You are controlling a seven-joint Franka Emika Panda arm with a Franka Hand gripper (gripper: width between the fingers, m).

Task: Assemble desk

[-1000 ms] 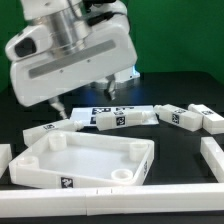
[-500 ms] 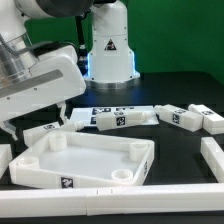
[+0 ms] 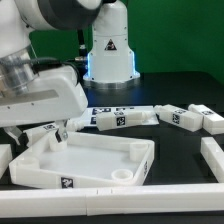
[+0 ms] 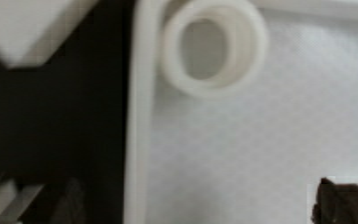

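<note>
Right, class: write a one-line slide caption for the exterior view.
Robot arm hangs over one corner of the desk top; tagged legs lie behind on the black table.

desk top [image 3: 95,160]: below the gripper [image 3: 36,126]
corner socket [image 4: 208,45]: off to one side of the gripper
nearest leg [image 3: 45,132]: just beside the gripper, behind the desk top
farther legs [image 3: 182,116]: well apart, toward the exterior view's right

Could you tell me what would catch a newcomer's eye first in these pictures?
The bulky white robot arm fills the exterior view's left, its gripper low over a far corner of the desk top, which lies rim up in the foreground. The wrist view shows one round corner socket close up. Loose legs lie in a row behind the top, toward the exterior view's right.
</note>
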